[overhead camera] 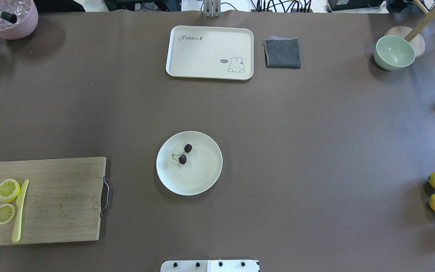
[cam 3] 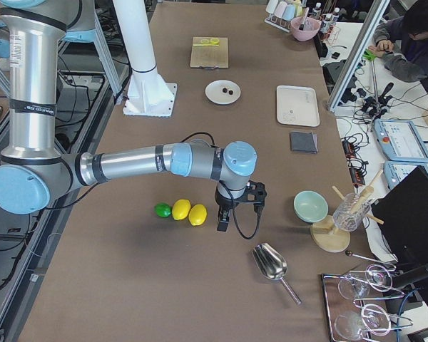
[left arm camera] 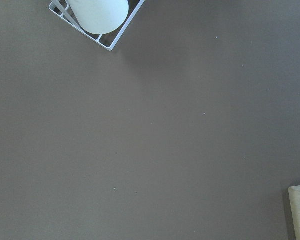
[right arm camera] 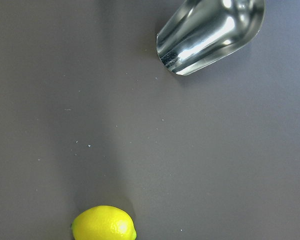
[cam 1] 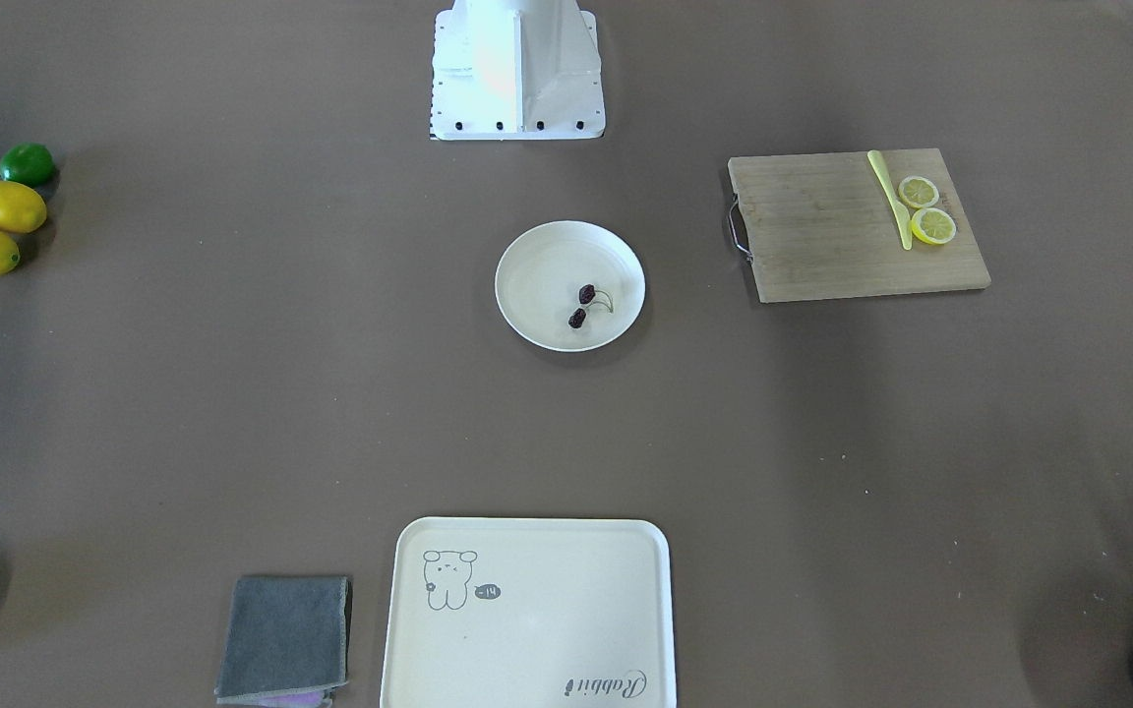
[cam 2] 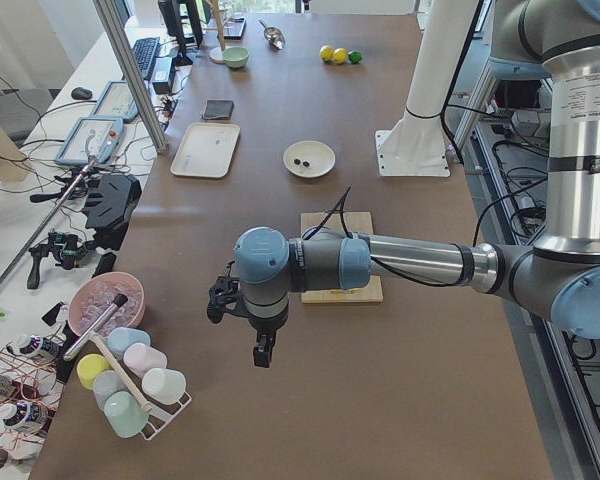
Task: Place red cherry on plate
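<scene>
the red cherry (overhead camera: 182, 159) is pictured lying inside the plate (overhead camera: 198, 183), its two dark fruits joined by thin stems, near the middle of the brown worktop (overhead camera: 308, 151). the left pincer (cam 2: 263, 352) is seen raised over one end of the worktop, near a cup rack (cam 2: 140, 395). the right pincer (cam 3: 222, 222) is seen over the opposite end, just beside the lemons (cam 3: 197, 214) and near a metal scoop (cam 3: 271, 262). whether either pincer is open or closed cannot be told.

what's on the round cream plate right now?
Only the pair of dark maroon cherries with joined greenish stems lies on the round cream-white plate, off-centre. Anything beneath the plate is hidden.
</scene>
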You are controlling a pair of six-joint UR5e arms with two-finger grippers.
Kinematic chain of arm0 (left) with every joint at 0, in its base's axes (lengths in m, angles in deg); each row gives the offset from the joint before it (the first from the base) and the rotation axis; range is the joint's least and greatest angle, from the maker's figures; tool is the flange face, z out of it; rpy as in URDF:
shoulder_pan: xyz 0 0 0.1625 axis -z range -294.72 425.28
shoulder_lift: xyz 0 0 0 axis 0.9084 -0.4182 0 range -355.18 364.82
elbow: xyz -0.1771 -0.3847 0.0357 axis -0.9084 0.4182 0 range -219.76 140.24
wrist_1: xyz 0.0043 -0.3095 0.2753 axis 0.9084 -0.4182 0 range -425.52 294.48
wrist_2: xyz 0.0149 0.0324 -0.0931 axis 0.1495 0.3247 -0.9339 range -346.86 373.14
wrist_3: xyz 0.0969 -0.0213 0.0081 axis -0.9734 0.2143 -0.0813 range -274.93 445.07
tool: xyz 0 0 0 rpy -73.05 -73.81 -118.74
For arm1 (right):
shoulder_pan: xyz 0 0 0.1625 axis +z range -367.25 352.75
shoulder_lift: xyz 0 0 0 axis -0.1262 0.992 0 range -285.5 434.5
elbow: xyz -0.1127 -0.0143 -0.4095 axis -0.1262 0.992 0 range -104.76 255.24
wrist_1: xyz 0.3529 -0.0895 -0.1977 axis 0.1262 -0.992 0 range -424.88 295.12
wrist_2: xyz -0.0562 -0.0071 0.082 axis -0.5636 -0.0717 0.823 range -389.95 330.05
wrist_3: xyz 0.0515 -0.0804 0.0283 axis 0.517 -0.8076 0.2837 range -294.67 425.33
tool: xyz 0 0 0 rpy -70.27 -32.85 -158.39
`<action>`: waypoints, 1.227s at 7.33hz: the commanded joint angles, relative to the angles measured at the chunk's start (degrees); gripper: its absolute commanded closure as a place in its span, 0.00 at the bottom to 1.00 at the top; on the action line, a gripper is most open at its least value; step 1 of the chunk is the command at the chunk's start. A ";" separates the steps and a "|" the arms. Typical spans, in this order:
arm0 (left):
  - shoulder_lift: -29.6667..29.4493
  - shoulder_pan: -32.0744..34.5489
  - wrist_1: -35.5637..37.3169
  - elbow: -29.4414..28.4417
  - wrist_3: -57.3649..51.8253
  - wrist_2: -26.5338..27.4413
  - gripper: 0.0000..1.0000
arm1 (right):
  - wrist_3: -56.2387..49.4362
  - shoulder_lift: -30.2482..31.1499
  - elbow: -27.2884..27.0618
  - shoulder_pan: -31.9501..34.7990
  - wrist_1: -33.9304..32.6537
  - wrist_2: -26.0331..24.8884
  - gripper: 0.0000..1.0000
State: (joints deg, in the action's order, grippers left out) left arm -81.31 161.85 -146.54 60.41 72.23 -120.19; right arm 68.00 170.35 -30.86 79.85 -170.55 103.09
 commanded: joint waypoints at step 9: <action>-0.01 -0.07 -0.71 0.20 0.19 -0.09 0.02 | -0.04 -0.05 2.47 -0.88 0.10 0.11 0.00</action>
State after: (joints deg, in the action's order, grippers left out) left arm -81.32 161.78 -146.86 60.50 72.41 -120.27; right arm 68.01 170.31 -28.41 79.26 -170.51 103.20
